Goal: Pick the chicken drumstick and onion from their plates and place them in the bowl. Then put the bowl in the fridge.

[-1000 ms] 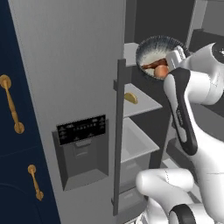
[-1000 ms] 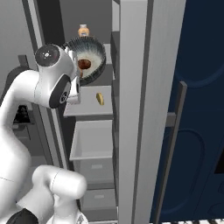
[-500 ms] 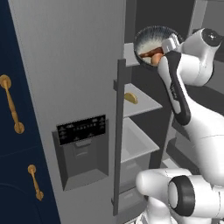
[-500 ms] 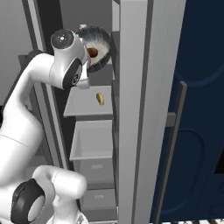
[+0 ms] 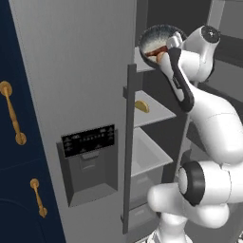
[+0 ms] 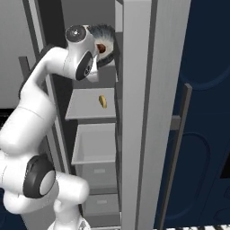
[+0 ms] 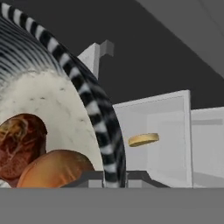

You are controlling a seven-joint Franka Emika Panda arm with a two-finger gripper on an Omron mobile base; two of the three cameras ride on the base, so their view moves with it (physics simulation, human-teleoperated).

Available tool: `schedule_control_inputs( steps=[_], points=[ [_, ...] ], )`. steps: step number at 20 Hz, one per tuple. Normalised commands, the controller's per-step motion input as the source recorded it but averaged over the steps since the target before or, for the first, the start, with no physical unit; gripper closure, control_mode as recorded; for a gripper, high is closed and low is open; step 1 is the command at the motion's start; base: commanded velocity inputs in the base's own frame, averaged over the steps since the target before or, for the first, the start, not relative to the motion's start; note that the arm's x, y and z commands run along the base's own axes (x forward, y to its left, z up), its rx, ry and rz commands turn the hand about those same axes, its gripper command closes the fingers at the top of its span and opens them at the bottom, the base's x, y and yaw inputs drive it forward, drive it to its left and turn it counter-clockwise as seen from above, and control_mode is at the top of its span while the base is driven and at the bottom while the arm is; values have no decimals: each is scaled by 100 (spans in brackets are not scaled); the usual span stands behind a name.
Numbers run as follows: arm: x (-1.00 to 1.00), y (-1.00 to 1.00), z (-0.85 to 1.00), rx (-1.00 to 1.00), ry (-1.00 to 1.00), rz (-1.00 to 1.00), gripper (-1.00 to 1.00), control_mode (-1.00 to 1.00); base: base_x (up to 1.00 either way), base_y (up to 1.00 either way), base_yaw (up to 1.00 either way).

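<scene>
Gripper [image 7: 114,177] pinched shut on the bowl's rim, carrying the bowl [image 5: 159,40] high inside the open fridge [image 5: 80,85].
The bowl sits tilted at the top shelf [image 5: 142,59], the chicken drumstick [image 7: 19,142] and onion [image 7: 54,168] lying low against its wall. I would level it first, then ease it in over the shelf and set it down flat before letting go.

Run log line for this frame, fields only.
phase: bowl into fridge | gripper: shut on bowl rim | contents: chicken drumstick, onion | bowl: at fridge upper shelf, tilted, unreleased
</scene>
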Motion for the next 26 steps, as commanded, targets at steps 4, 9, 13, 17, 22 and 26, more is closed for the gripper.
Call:
schedule_control_inputs(
  steps=[4,9,13,17,22,26],
  points=[
    [76,0,1,0,0,0,100,-100,0,0,0],
    [74,0,0,2,0,0,100,-100,0,0,0],
    [72,0,-4,3,0,2,100,-100,0,0,0],
    [64,0,-34,0,11,3,100,-100,0,0,0],
    [64,6,-29,0,15,2,-100,-100,0,0,0],
    [6,9,2,-5,-7,0,-100,-100,0,0,0]
  ],
)
